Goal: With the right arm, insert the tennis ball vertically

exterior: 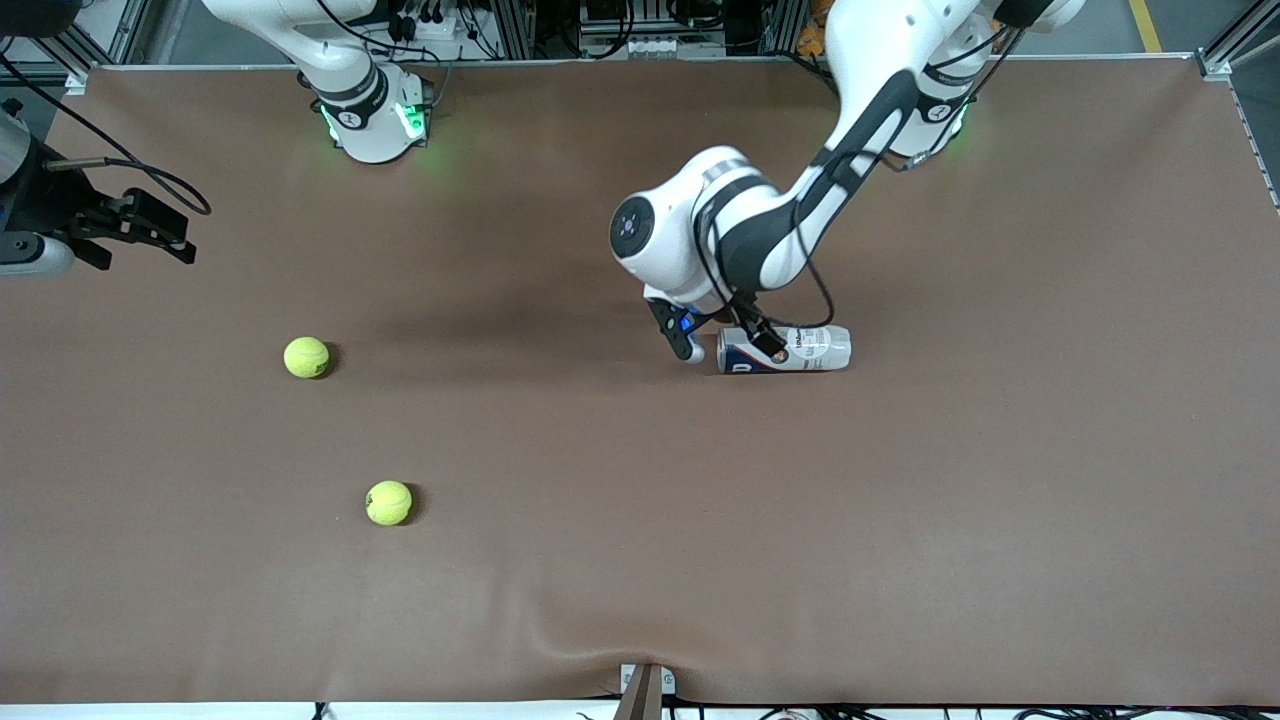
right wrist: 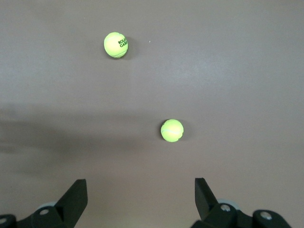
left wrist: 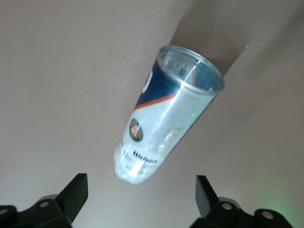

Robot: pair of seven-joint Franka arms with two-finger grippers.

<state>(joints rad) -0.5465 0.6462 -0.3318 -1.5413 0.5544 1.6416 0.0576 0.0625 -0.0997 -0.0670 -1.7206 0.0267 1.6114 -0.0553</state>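
Observation:
Two yellow-green tennis balls lie on the brown table. One (exterior: 306, 357) is farther from the front camera, the other (exterior: 389, 502) is nearer. Both show in the right wrist view, one ball (right wrist: 116, 44) and the other ball (right wrist: 172, 130). A clear tennis ball can (exterior: 785, 350) with a blue and white label lies on its side mid-table. My right gripper (exterior: 140, 245) is open and empty, up in the air at the right arm's end of the table; it shows open in its wrist view (right wrist: 141, 194). My left gripper (exterior: 727, 345) is open, low over the can (left wrist: 166, 123), its fingertips (left wrist: 76, 192) apart from it.
The brown mat (exterior: 900, 520) covers the whole table. A small bracket (exterior: 645, 690) sits at the table edge nearest the front camera. Both arm bases stand along the edge farthest from that camera.

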